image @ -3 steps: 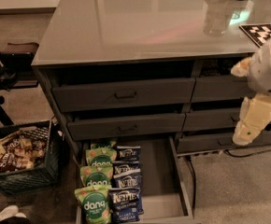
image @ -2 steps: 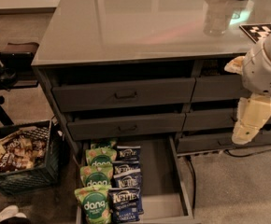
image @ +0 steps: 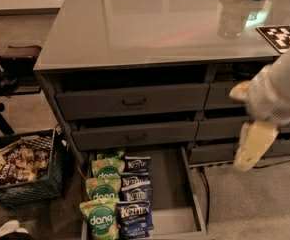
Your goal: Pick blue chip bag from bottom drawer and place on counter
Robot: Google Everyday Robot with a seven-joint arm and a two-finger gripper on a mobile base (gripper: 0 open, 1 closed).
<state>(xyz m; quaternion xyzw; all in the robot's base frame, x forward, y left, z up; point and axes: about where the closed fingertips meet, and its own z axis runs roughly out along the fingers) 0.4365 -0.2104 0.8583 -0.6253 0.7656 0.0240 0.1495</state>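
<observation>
The bottom drawer (image: 175,199) is pulled open at the foot of the cabinet. Four blue chip bags (image: 135,219) lie in a column in it, next to four green bags (image: 102,216) on their left. The counter (image: 150,24) is the glossy grey slab on top of the cabinet. My gripper (image: 252,146) hangs on the pale arm at the right, in front of the right-hand drawer fronts, well above and to the right of the drawer. It holds nothing.
A black crate (image: 22,169) of snack packs stands on the floor at the left. A clear cup (image: 232,16) and a checkered marker tag (image: 282,36) sit on the counter's right side. A black stand (image: 5,79) is at the far left.
The arm and gripper have moved left and a little down, toward the middle of the cabinet. The bags and the drawer have not moved.
</observation>
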